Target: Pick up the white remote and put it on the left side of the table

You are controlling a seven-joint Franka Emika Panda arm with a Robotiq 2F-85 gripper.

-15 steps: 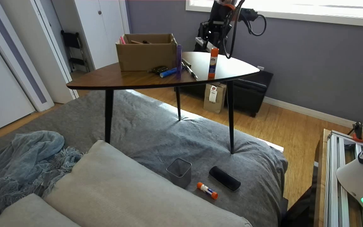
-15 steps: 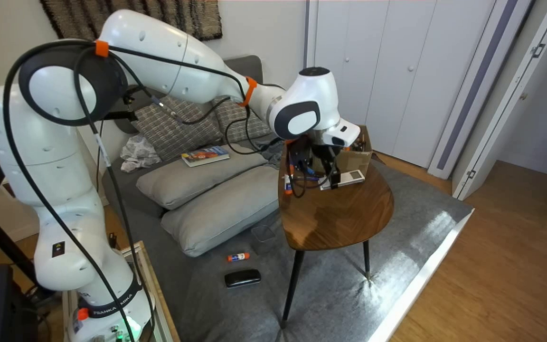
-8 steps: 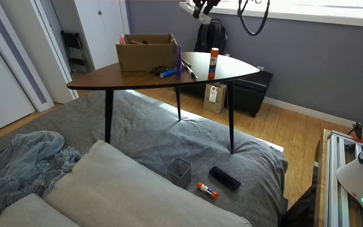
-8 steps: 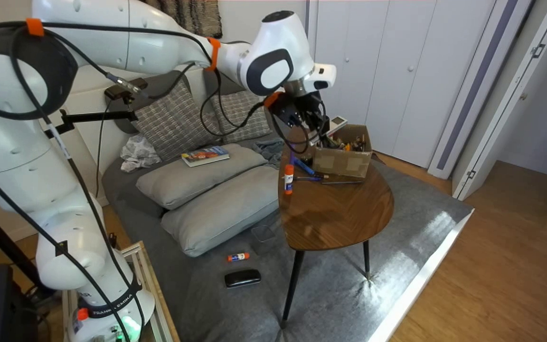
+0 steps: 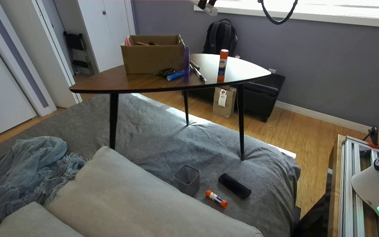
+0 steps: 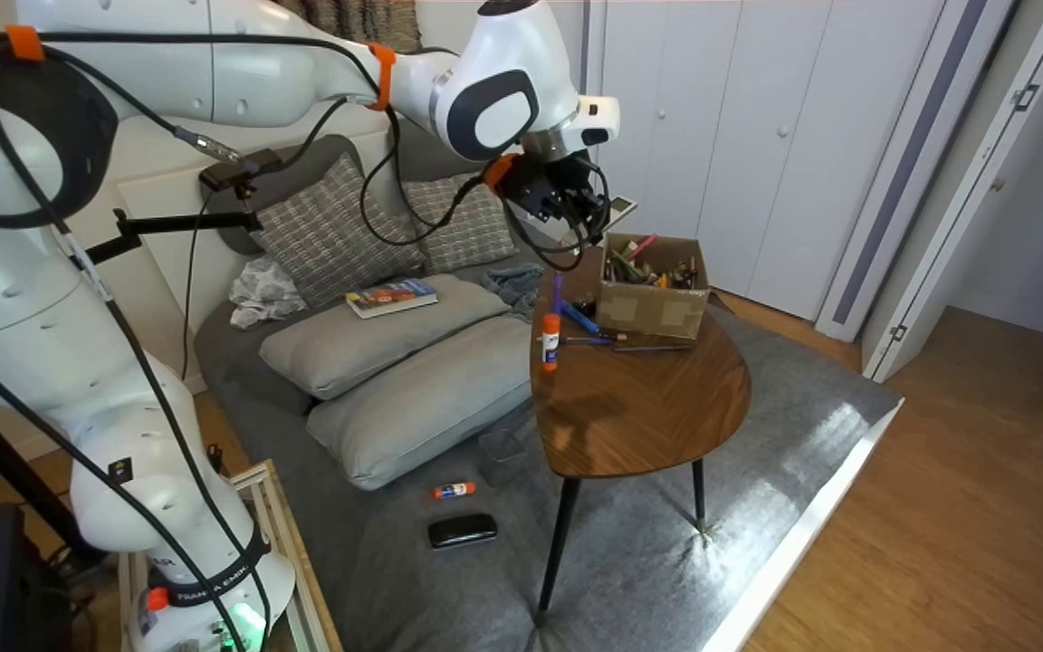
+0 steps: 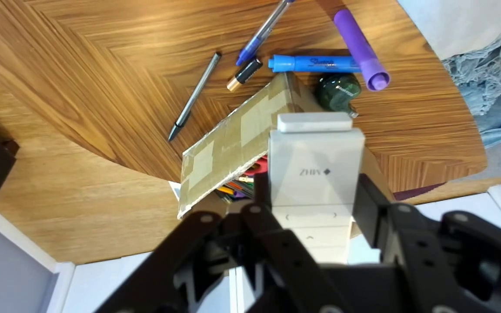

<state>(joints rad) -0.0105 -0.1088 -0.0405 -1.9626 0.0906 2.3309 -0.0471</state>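
Note:
The white remote (image 7: 315, 169) is a flat white bar with grey marks, seen lengthwise in the wrist view. My gripper (image 7: 313, 191) is shut on its two long sides. In an exterior view the gripper (image 6: 589, 217) holds the remote (image 6: 621, 211) tilted in the air, above and to the left of the box. In an exterior view only the low end of the remote (image 5: 211, 10) shows at the top edge, well above the table. The table (image 6: 657, 417) has a dark brown wooden top. It also shows in the wrist view (image 7: 102, 87).
An open cardboard box (image 6: 653, 311) full of pens stands on the table. A glue stick (image 5: 222, 65) and a purple highlighter (image 5: 187, 64) stand upright near it. A blue marker (image 7: 315, 64), a pen (image 7: 194, 95) and a small battery (image 7: 245, 74) lie beside the box.
My gripper has risen from low over the table in front of the box, carrying the remote up and back towards the robot's base. The things on the table have not moved.

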